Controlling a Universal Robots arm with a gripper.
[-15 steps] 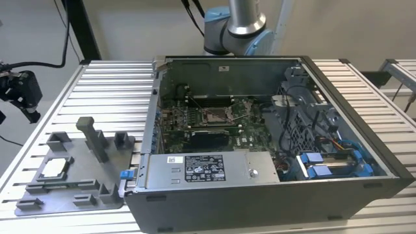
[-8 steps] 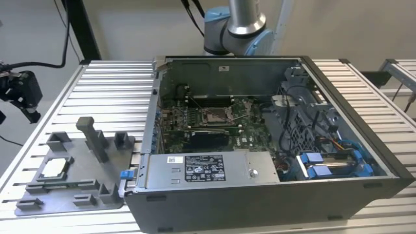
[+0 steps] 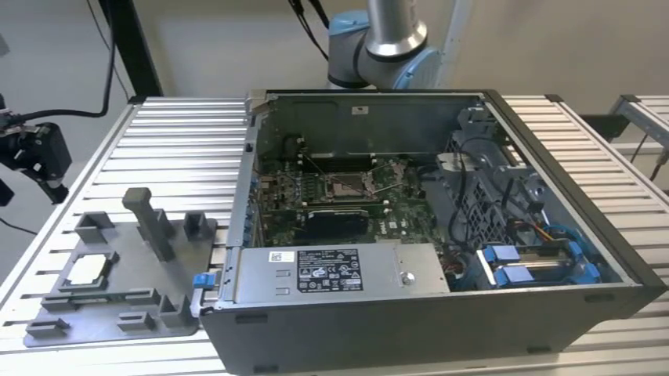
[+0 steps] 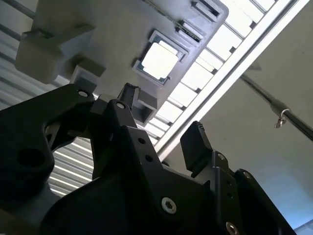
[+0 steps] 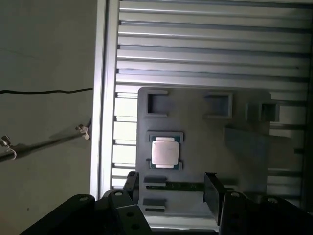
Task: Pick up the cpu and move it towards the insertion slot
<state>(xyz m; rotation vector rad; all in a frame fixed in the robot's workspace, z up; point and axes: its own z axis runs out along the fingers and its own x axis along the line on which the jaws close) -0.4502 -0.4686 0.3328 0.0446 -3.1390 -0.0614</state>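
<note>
The cpu (image 3: 89,269) lies flat, silvery top up, in a square nest of the grey fixture tray (image 3: 115,317) at the exterior view's left. My gripper (image 3: 47,178) hangs above and beyond the tray's far left corner, well clear of the chip. Both wrist views show the cpu (image 5: 165,152) (image 4: 159,59) below, some way off. In them the gripper (image 5: 171,187) (image 4: 161,120) is open, with nothing between its black fingers (image 5: 211,191). The insertion slot (image 3: 350,185), a silver-framed square socket, sits on the green motherboard inside the open computer case.
The open computer case (image 3: 544,235) fills the table's middle and right, with a power supply (image 3: 334,270), cables and blue drive brackets (image 3: 522,262). Grey posts (image 3: 152,223) rise from the tray. The slatted aluminium table (image 3: 178,149) ends close to the tray's left.
</note>
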